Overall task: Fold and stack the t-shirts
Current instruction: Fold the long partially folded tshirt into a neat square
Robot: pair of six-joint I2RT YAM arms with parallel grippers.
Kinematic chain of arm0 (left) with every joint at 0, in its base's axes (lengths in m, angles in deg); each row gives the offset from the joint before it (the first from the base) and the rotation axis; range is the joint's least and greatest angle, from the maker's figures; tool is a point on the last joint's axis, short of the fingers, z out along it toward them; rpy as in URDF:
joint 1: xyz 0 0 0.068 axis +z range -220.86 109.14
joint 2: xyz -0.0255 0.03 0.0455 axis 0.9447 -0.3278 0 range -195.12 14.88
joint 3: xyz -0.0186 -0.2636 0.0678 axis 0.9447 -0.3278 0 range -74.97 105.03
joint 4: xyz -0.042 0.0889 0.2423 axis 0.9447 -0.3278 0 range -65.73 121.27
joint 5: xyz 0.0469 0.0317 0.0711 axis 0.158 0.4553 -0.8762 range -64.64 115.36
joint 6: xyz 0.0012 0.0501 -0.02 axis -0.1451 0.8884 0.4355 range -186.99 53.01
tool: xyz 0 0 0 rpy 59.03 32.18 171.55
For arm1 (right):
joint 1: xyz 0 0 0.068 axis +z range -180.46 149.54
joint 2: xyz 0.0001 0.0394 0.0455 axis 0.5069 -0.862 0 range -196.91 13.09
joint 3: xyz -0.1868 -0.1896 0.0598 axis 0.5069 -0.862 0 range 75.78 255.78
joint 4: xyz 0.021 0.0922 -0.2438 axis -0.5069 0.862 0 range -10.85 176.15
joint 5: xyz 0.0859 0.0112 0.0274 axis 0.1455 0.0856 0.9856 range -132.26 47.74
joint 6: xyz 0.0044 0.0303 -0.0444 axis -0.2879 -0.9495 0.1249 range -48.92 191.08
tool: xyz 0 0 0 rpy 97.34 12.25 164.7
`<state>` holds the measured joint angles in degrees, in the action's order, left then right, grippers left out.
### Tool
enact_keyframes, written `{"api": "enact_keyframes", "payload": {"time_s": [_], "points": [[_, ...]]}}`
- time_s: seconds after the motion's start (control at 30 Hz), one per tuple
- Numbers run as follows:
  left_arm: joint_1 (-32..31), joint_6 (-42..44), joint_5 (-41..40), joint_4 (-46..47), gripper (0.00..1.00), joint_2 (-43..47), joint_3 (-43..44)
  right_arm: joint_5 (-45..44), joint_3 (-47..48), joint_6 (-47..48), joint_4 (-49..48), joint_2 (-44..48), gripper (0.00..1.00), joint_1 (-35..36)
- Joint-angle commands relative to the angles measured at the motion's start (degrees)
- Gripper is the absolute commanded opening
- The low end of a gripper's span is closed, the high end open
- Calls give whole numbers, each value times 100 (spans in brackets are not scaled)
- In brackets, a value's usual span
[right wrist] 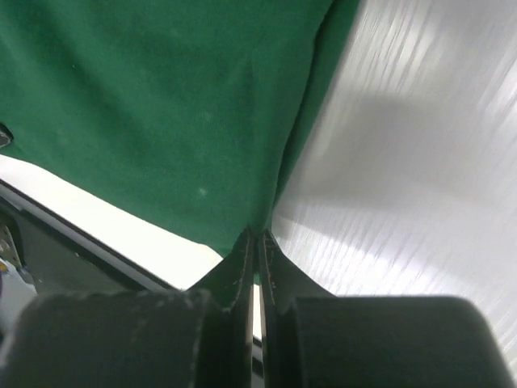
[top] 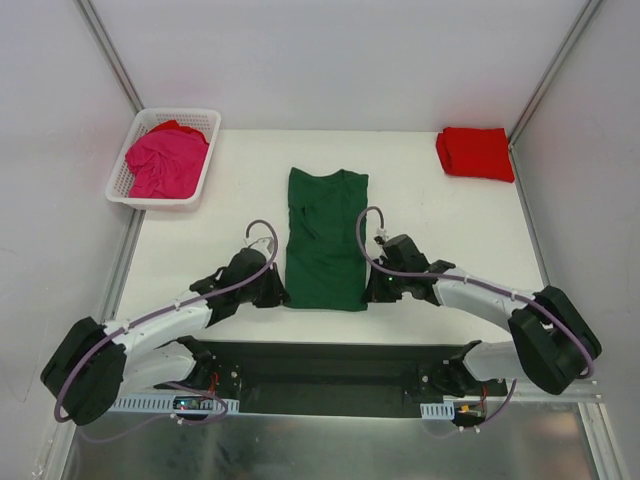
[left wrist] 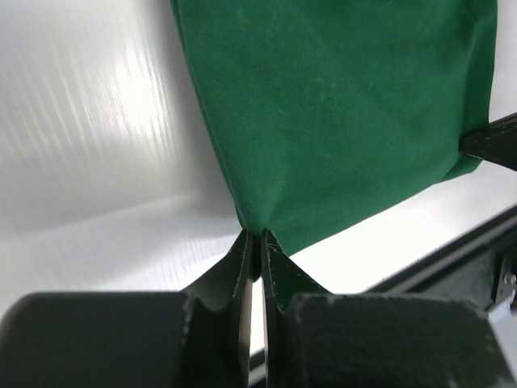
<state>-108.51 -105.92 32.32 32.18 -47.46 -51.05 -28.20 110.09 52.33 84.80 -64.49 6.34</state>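
Surface (top: 440, 270), white and broad, carries the dark green t-shirt (top: 326, 240) at its middle, laid flat as a long narrow shape with the collar at the far end and the hem near. White lattice basket (top: 120, 190) sits at the far left corner with the magenta pink t-shirt (top: 165, 160) bunched inside it. The bright red t-shirt (top: 476, 153) lies folded at the far right corner, well apart from the green one. From overhead the left gripper (top: 278, 293) sits at the green hem's near-left corner and the right gripper (top: 372, 290) at its near-right corner, but that view cannot settle their grip. The wrist views do: the left gripper is pressed together, pinching the corner of the green cloth, and the right gripper likewise nips its own corner, the fabric drawn to a point at each.
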Motion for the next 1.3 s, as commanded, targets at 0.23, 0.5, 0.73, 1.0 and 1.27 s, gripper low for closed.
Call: {"api": "enact_keyframes", "payload": {"time_s": [0.23,0.5,0.73,1.0,1.27], "points": [[-1297,-1265,-651,-1092,0,1162,-327,-1046,-319,-929,1095,1139,1,1364],[-1640,-1512,-1266,-1883,0,1769,-20,-1871,-91,-1123,2009,1834,1,1655],[-1640,-1380,-1873,-2507,0,1946,613,-2610,585,-982,2783,1923,1,1664],[-1640,-1047,-2401,-2569,0,1595,1201,-2997,1130,-745,2775,1422,1,1629],[-1614,-422,-2937,-2569,0,743,2054,-2910,1561,-482,2512,1079,1,1235]]}}
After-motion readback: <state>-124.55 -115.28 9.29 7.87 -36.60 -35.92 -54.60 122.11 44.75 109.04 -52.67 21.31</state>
